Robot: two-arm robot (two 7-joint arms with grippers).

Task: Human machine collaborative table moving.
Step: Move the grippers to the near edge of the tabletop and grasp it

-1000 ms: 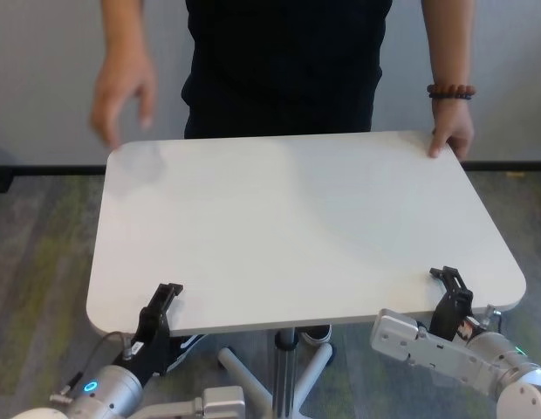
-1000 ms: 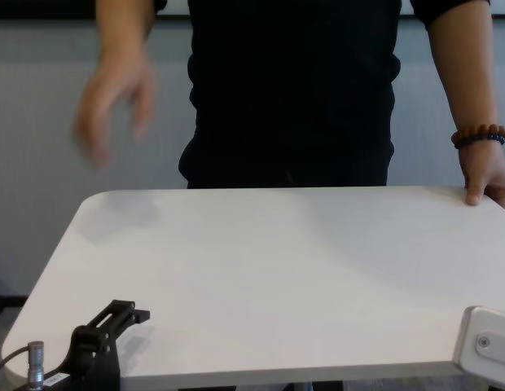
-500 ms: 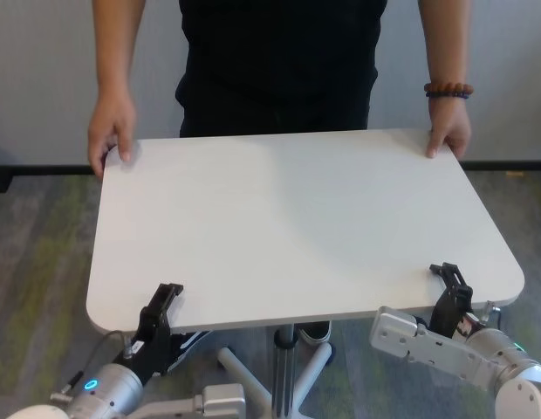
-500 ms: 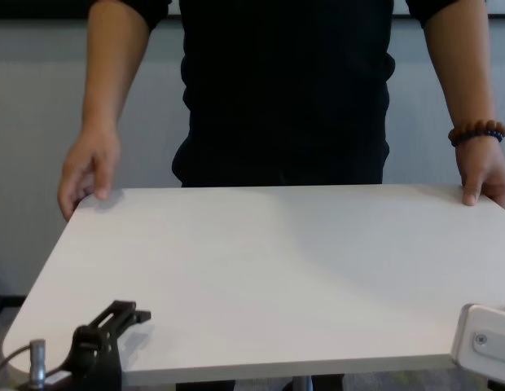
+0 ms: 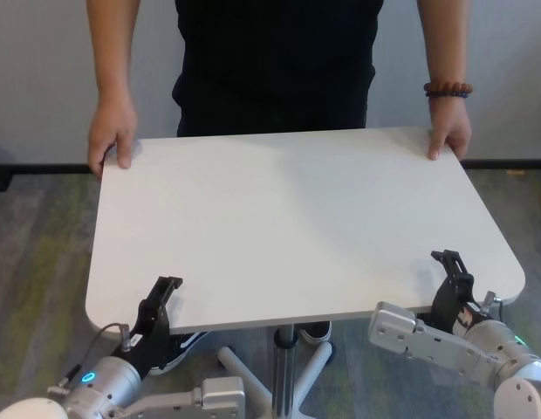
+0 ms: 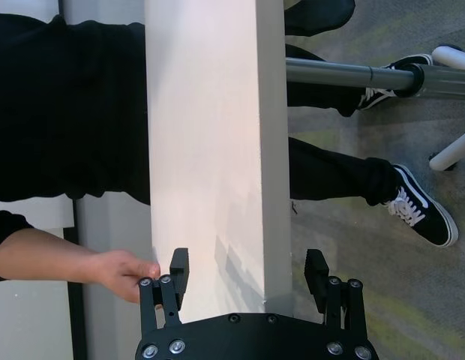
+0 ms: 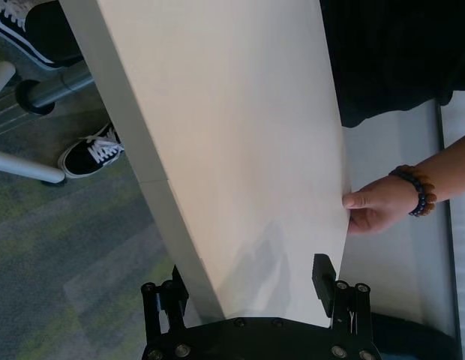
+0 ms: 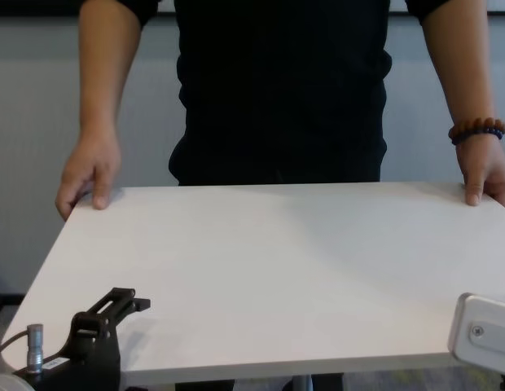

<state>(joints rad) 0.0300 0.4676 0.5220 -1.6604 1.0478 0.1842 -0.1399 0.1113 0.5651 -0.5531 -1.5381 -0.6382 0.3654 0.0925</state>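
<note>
The table (image 5: 297,218) is a white tabletop that fills the middle of the head view and the chest view (image 8: 277,269). The human (image 5: 275,61), in a black shirt, stands at its far side. One hand (image 5: 112,140) grips the far left corner, and the other (image 5: 449,135), with a bead bracelet (image 5: 448,89), grips the far right corner. My left gripper (image 5: 161,301) straddles the near edge at the left, open, with one finger above and one below the table (image 6: 217,150). My right gripper (image 5: 451,279) straddles the near right edge the same way, open around the table (image 7: 240,150).
A silver centre pole (image 5: 284,367) with white base legs stands under the tabletop, close to my arms. The human's black and white shoes (image 6: 420,214) rest on grey-green carpet beneath it. A pale wall with a dark baseboard runs behind the human.
The human's raised hand at the view's left has come down and taken hold of the far left corner. Both grippers stay open around the near edge.
</note>
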